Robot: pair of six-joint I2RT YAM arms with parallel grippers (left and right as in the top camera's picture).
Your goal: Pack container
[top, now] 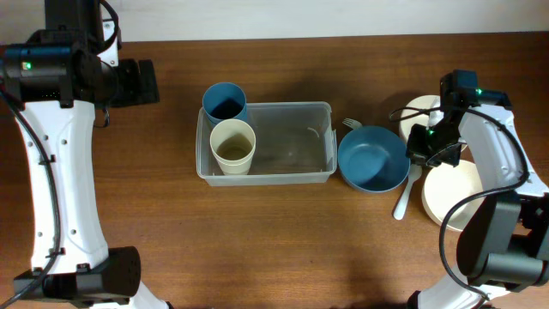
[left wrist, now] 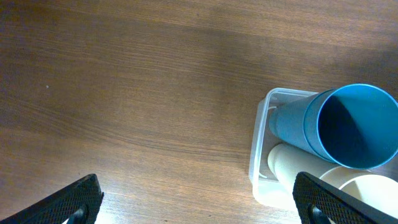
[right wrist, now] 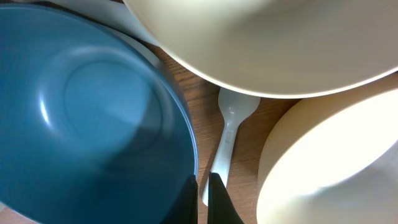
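Two arms work at a wooden table (top: pixel 300 249). At the far left, the left gripper (top: pixel 141 81) hangs over bare wood with its jaws spread wide and nothing between them; its wrist camera shows both fingers (left wrist: pixel 78 199) well apart at the bottom corners of the frame. To its right lies the clear container (top: pixel 296 146), set lengthwise near the middle of the table. A blue cup (top: pixel 225 101) and a cream cup (top: pixel 232 146) stand in its left end, the blue one at the back, and the rest of its floor is bare. A white fork (top: pixel 352 123) lies just past its right back corner. Just beside the container's right wall sits a blue bowl (top: pixel 373 159). The right gripper (top: pixel 426 142) is at that bowl's right rim, its jaws closed tight together; whether the rim is pinched between them I cannot tell. A white spoon (top: pixel 405 197) lies on the wood between the blue bowl and two cream bowls, one at the back (top: pixel 425 110) and one nearer the front (top: pixel 450 193).
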